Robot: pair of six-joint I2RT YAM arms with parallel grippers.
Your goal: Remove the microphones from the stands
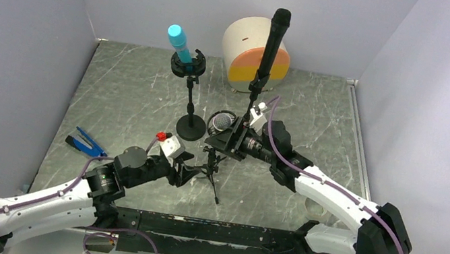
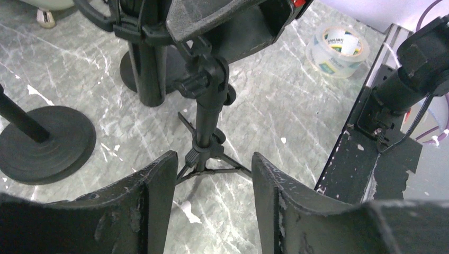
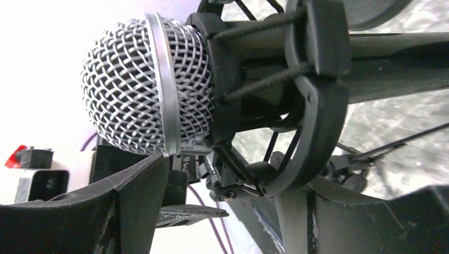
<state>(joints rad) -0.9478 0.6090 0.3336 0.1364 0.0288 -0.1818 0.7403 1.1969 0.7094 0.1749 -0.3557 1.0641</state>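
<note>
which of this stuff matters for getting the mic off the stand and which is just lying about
In the job: mesh mic, shock mount, tripod stand.
Lying about: blue mic, black mic, drum, blue tool, tape.
</note>
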